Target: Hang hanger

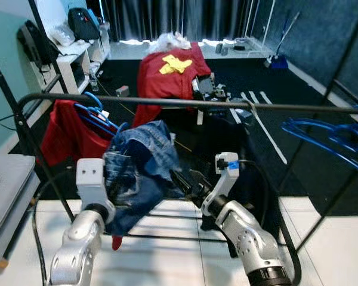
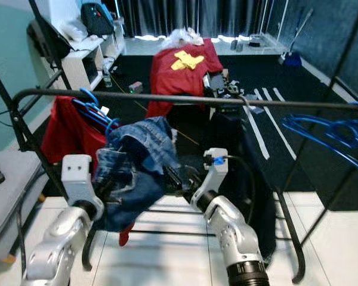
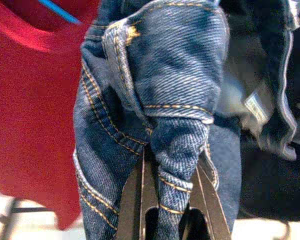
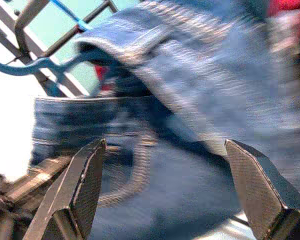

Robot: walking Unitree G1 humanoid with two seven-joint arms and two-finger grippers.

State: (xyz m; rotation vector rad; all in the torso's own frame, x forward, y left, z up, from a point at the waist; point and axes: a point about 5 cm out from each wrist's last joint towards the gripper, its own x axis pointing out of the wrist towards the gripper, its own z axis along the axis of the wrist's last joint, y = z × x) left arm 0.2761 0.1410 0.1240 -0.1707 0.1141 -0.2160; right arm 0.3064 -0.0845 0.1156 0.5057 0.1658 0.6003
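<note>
The blue hanger (image 1: 105,124) carries a pair of denim jeans (image 1: 137,164) and sits directly ahead of and slightly above both grippers, close under the black rail (image 1: 185,103) of the garment rack. Its hook is still below the rail, not seated over it.

The left gripper (image 3: 170,200) is clenched on a fold of the jeans: in the left wrist view both black fingers (image 3: 140,200) press against a bunched strip of denim between them. The hanger lies above and beyond this grip point.

The right gripper (image 4: 165,190) is released. Its two fingertips stand wide apart with denim spanning the gap ahead of them, and the blue hanger wire crosses beyond the fabric. The right wrist view is blurred, so contact between pad and cloth cannot be confirmed.

Beyond the left gripper, on the far side of the jeans, a red garment (image 1: 68,134) hangs on the same rail. Well off to the outer side of the right gripper, further blue hangers (image 1: 334,137) hang at the rail's far end. Farther back, a red shirt with a yellow mark (image 1: 170,71) lies draped over an object on the dark floor.

Progress assessment: the loaded hanger is still below the rail, so the lift is not complete. Remaining steps, as judged: raise the hook over the rail, open the left gripper, and withdraw both arms.
</note>
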